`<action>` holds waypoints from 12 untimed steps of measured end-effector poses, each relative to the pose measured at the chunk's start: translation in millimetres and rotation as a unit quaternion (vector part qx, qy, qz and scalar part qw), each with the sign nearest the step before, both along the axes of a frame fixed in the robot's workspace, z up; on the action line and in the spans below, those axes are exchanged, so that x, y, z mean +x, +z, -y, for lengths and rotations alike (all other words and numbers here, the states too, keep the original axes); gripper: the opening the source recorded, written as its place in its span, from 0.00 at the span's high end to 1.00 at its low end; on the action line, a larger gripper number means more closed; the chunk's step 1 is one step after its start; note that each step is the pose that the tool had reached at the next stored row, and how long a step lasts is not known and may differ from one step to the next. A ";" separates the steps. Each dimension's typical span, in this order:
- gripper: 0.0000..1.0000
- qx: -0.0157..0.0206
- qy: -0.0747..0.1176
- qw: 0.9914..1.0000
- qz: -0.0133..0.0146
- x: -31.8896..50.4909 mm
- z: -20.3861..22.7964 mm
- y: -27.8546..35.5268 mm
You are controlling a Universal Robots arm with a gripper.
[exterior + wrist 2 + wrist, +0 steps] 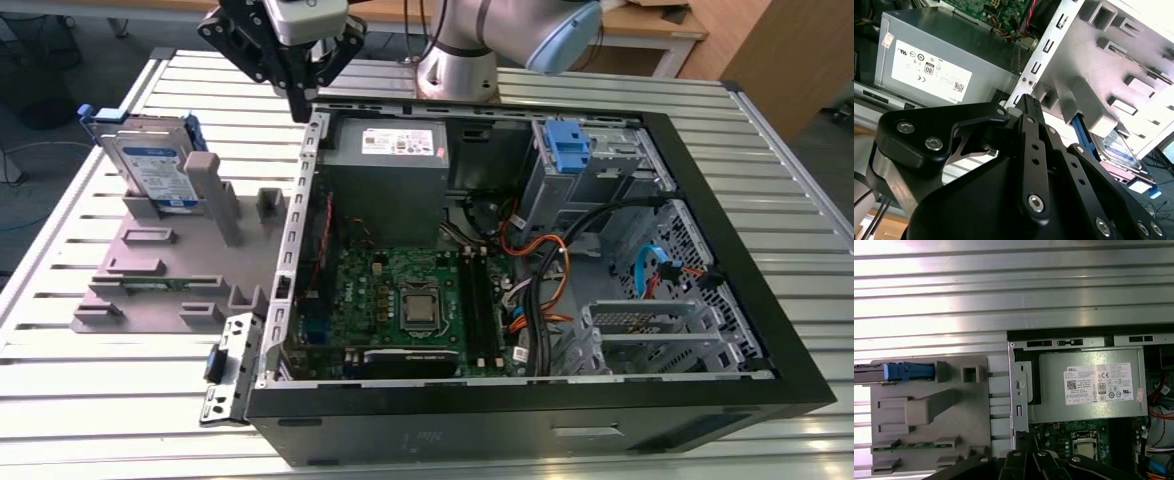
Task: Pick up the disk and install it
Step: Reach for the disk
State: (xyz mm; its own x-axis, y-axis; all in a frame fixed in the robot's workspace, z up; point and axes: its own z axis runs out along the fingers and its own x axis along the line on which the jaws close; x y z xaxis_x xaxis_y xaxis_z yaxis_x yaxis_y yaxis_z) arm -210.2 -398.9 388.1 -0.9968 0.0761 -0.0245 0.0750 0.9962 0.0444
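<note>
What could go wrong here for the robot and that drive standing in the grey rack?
The black gripper hangs close to the open computer case's metal side wall; it might clip it. The silver-grey rectangular disk with blue side rails stands upright in a grey plastic holder; an off-centre grasp could jam or tip it.

Arm (461, 55): silver-grey tubular sections, pale blue joint cap (567, 40). Gripper (1027, 101): matt black linkage bars with rounded knuckles, silver hex-socket screws (1035, 201) at pivots, small holes along the finger bar.
</note>
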 end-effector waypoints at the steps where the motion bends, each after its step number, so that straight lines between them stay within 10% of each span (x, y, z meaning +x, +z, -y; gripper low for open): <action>1: 0.89 0.000 0.000 1.000 0.000 -0.1 0.0 0.0; 12: 0.89 0.000 0.000 1.000 0.000 -3.9 0.0 -1.0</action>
State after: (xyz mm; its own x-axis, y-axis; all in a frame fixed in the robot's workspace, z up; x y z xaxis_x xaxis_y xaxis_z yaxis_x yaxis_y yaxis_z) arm -214.1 -398.9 387.1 -0.9968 0.0762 -0.0246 0.0751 0.9962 0.0444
